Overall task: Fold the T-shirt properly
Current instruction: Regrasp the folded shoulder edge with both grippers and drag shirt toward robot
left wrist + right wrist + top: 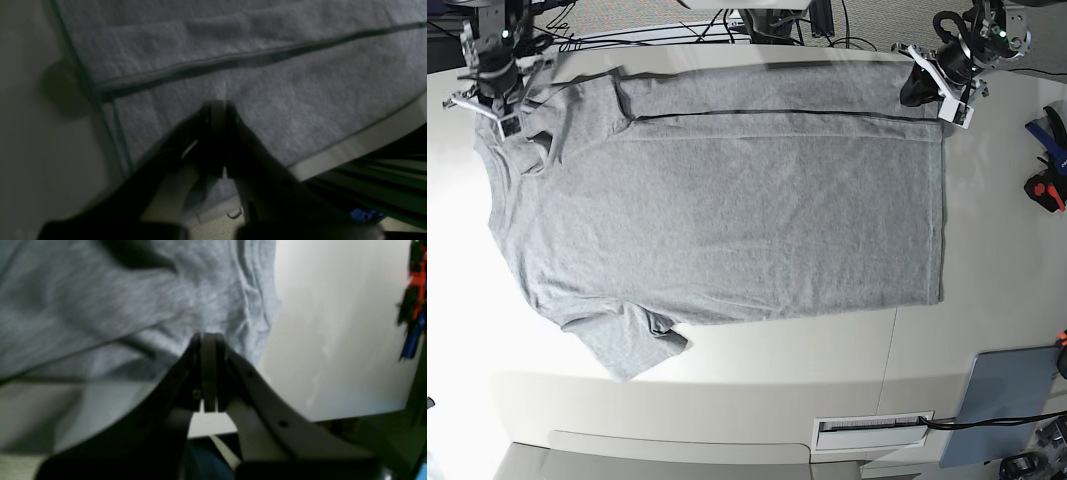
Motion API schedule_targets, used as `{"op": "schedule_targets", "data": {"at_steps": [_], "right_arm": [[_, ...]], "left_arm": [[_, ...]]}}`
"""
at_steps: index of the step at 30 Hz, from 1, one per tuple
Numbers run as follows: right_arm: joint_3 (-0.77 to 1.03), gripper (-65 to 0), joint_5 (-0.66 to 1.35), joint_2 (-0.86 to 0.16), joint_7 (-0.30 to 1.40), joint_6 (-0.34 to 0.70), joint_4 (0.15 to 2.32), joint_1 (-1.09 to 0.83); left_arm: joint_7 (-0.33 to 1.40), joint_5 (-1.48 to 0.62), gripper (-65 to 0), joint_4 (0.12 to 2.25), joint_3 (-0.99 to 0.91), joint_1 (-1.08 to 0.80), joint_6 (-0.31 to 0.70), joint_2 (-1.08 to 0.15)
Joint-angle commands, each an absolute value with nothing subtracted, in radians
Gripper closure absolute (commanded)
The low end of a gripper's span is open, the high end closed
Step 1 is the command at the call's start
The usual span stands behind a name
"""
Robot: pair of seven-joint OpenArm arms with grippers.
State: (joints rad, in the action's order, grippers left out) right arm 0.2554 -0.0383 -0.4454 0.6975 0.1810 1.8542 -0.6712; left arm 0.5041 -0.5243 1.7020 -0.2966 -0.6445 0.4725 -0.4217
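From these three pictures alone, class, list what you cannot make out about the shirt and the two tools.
- Whether the left tool pinches the heather-grey cotton T-shirt: left wrist view, dark and blurred.
- The same for the right tool: right wrist view, its own fingers hide the tips.
- Any print on the T-shirt: only a plain side faces the base view.

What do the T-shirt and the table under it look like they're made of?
The T-shirt looks like soft heather-grey knit, probably cotton jersey: matte, flecked, wrinkling by the sleeve. The table looks like a hard, smooth white laminate or painted board with a faint sheen; which one cannot be told.
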Motion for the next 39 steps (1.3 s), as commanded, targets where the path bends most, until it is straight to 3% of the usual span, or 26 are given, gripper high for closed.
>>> {"op": "schedule_targets", "data": {"at_steps": [1,9,19,35,39], "right_arm": [[0.265,0.0,-0.041,-0.458,0.683,0.171,1.840,-0.660],[0.265,0.0,-0.042,-0.458,0.694,0.235,1.708,-0.609],[0.266,0.0,-0.087,-0.460,0.675,0.235,1.710,-0.738],[0.285,0.0,-0.128,-0.460,0.680,0.158,1.894,-0.814],[0.331,0.0,-0.128,-0.460,0.676,0.155,1.964,-0.814]], "left_arm": [[0.579,-0.465,0.0,1.695,-0.297,-0.662,0.454,-0.432],[0.590,-0.464,0.0,1.695,-0.297,-0.666,0.455,-0.433],[0.605,-0.446,0.0,1.696,-0.297,-0.721,0.472,-0.493],[0.575,-0.447,0.0,1.762,-0.300,-0.728,0.467,-0.582],[0.561,-0.447,0.0,1.810,-0.308,-0.714,0.391,-0.612]]}}
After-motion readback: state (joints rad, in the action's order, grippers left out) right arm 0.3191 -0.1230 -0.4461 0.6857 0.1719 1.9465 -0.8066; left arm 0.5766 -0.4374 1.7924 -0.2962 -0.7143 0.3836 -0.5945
